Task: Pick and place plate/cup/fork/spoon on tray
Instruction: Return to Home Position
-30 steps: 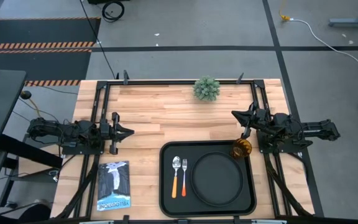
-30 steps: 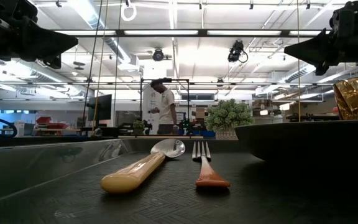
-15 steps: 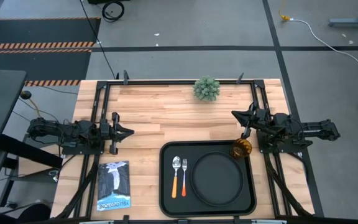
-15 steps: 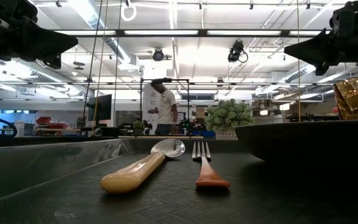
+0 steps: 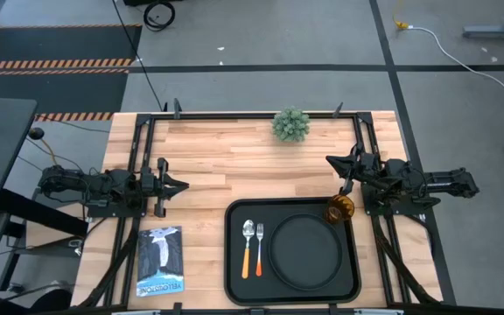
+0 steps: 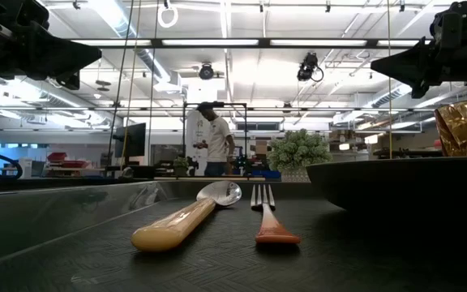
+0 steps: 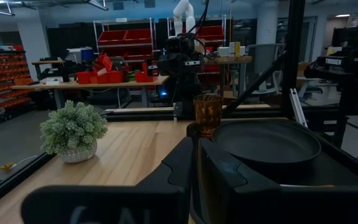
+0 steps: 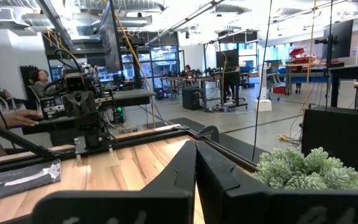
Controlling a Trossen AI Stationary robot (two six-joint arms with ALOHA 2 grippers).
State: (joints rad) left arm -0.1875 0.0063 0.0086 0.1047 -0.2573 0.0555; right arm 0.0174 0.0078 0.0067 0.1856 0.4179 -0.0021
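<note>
The black tray (image 5: 234, 219) lies at the table's near edge. On it rests the round black plate (image 5: 306, 252). Left of the plate, the spoon (image 5: 248, 247) and the fork (image 5: 259, 248) lie side by side, heads toward the far edge. The amber cup (image 5: 339, 209) stands upright in the tray's far right corner. My left gripper (image 5: 185, 185) hovers shut at the table's left side, pointing right, with nothing in it. At the right side, just beyond the cup, my right gripper (image 5: 328, 161) hovers shut and touches nothing. Both wrist views show the fingers together, left (image 7: 195, 162) and right (image 8: 196, 158).
A small potted plant (image 5: 290, 124) stands at the middle of the far edge. A booklet (image 5: 160, 261) lies at the near left, beside the tray. Bare wood spreads between the arms. A person (image 6: 214, 139) stands in the room beyond, and a hand (image 8: 5, 118) shows past the table's left side.
</note>
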